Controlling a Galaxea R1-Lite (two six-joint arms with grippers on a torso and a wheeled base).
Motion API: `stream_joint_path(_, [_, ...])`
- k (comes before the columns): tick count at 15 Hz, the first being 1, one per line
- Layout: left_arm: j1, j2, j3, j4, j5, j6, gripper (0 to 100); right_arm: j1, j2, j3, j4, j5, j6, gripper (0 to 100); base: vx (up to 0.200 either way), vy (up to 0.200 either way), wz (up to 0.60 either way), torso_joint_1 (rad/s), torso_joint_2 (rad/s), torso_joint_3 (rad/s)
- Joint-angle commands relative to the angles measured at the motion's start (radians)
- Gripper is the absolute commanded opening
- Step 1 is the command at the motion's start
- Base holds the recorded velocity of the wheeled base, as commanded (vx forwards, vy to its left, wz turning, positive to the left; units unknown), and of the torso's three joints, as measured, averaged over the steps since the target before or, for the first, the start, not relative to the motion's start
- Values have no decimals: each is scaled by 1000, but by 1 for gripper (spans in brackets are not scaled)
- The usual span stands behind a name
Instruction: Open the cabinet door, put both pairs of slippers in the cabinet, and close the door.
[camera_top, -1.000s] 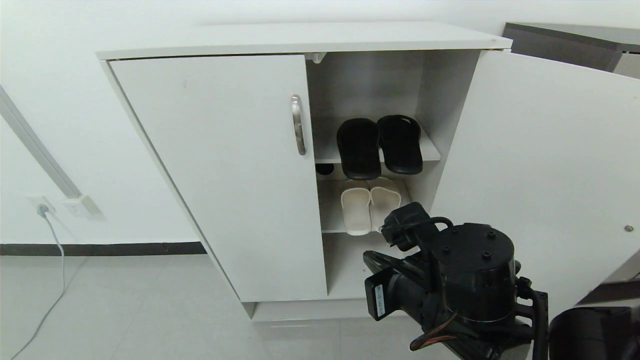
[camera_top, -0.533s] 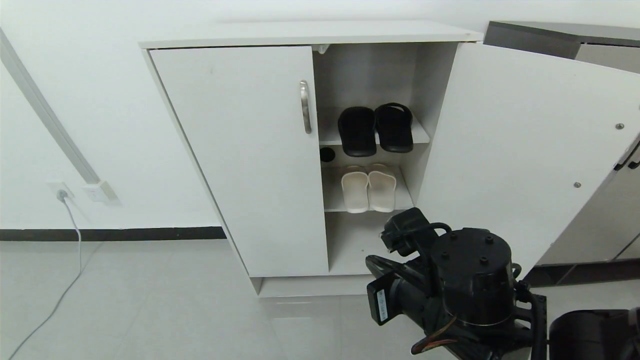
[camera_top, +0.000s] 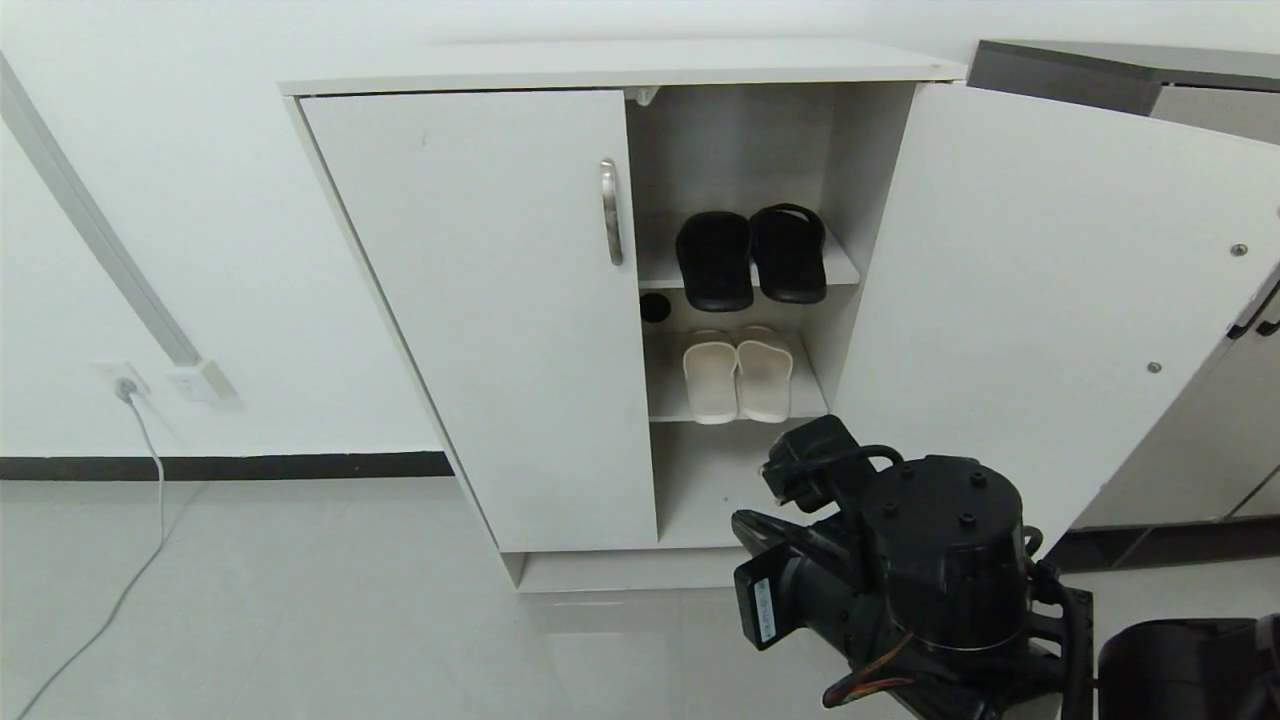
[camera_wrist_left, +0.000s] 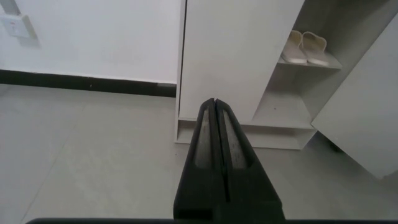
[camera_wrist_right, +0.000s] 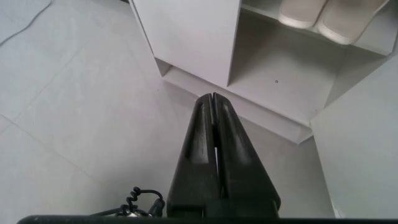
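We see left gripper (camera_wrist_left: 214, 106) and right gripper (camera_wrist_right: 213, 99) pressed together, empty, well apart from shelved white slippers (camera_top: 738, 378) and black slippers (camera_top: 752, 260).

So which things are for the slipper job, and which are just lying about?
For the job: white cabinet; its open door; black slippers, upper shelf; cream slippers, shelf below.
Just there: wall socket; grey cable trailing to the floor; grey cupboard beside the cabinet.
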Motion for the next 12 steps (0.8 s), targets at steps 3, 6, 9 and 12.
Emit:
stream_joint_path(3, [0, 0, 0, 0, 0, -1, 0, 1, 1, 0, 0, 0, 0, 0, 0, 0, 0, 0, 0, 0])
stream_joint_path(6, [0, 0, 0, 0, 2, -1, 0, 1, 1, 0, 0, 0, 0, 0, 0, 0, 0, 0, 0, 0])
stream_joint_path(9, [0, 0, 0, 0, 2, -1, 0, -3, 1, 2, 1, 0, -3, 0, 0, 0, 0, 0, 0, 0])
stream_joint_path(12, [0, 0, 0, 0, 2, -1, 0, -3, 1, 3, 1, 0, -6, 0, 0, 0, 0, 14, -154, -201])
